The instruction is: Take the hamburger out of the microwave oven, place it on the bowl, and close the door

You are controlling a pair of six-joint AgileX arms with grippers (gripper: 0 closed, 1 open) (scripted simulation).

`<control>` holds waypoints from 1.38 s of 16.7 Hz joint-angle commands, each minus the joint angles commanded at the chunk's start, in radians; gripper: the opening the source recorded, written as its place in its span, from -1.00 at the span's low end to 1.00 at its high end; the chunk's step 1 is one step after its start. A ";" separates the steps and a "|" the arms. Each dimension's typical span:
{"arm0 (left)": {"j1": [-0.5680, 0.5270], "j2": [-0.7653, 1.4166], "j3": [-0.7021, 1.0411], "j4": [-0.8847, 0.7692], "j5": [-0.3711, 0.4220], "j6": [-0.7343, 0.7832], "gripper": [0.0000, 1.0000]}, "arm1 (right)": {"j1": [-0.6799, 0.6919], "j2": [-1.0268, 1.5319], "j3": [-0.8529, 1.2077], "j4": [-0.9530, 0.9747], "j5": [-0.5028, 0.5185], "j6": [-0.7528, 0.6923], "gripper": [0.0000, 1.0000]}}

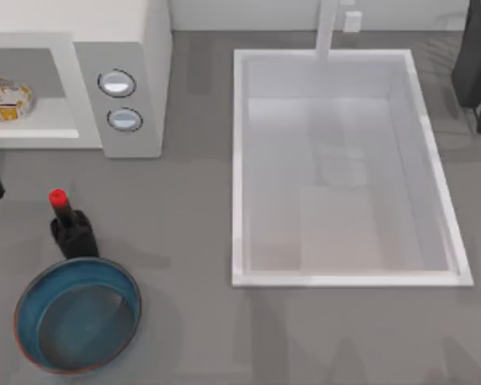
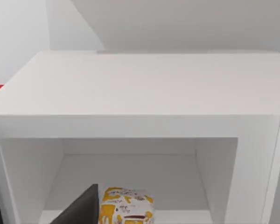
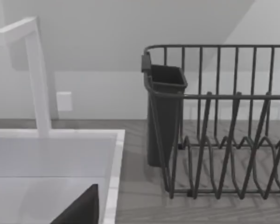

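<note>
The microwave oven (image 1: 132, 48) stands at the table's back left with its cavity open toward the front and two round knobs (image 1: 116, 83) on its side panel. The hamburger (image 1: 6, 99), in white and orange-yellow wrap, lies on the cavity floor. In the left wrist view the hamburger (image 2: 126, 211) sits deep in the cavity, just beyond a dark part of my left gripper (image 2: 81, 210). The bowl (image 1: 76, 321), blue-teal with a reddish-brown rim, rests empty at the front left. The door is mostly out of view. A dark part of my right gripper (image 3: 79, 210) hangs over the sink's edge.
A dark bottle with a red cap (image 1: 68, 224) stands between the bowl and the oven. A large white sink (image 1: 239, 160) with a faucet (image 3: 37, 79) fills the centre right. A dark wire dish rack (image 3: 224, 126) sits at the back right.
</note>
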 joint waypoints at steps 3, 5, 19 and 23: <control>0.018 0.341 0.137 0.152 0.022 0.009 1.00 | 0.000 0.000 0.000 0.000 0.000 0.000 1.00; 0.030 0.580 0.231 0.256 0.038 0.015 1.00 | 0.000 0.000 0.000 0.000 0.000 0.000 1.00; 0.090 1.791 0.702 0.777 0.114 0.045 1.00 | 0.000 0.000 0.000 0.000 0.000 0.000 1.00; 0.092 1.820 0.714 0.791 0.116 0.046 1.00 | 0.000 0.000 0.000 0.000 0.000 0.000 1.00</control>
